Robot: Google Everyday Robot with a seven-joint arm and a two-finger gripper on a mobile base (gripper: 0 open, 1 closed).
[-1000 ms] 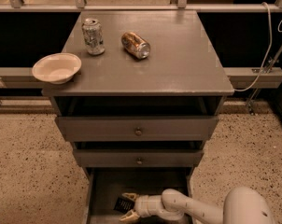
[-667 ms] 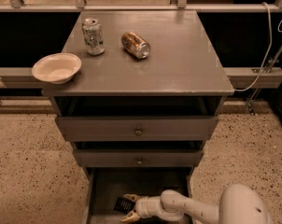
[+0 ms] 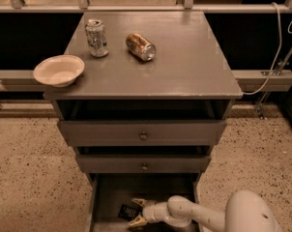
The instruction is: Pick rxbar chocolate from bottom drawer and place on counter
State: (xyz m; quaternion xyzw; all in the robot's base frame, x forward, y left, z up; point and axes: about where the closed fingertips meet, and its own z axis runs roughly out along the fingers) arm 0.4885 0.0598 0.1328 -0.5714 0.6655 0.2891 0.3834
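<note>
Rxbar (image 3: pixel 127 211) lies flat on the drawer (image 3: pixel 109 196) floor, just left of the gripper (image 3: pixel 138 212), whose fingers are spread wide with nothing held. Bar is probably light and thin with a slick wrapper, so it should be pinched across the narrow width.

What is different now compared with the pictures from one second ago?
The gripper moved slightly lower. The open gripper is in the bottom drawer at the rxbar, as before; nothing was taken or let go. On the counter, the upright can, the lying can and the bowl stayed in place.
</note>
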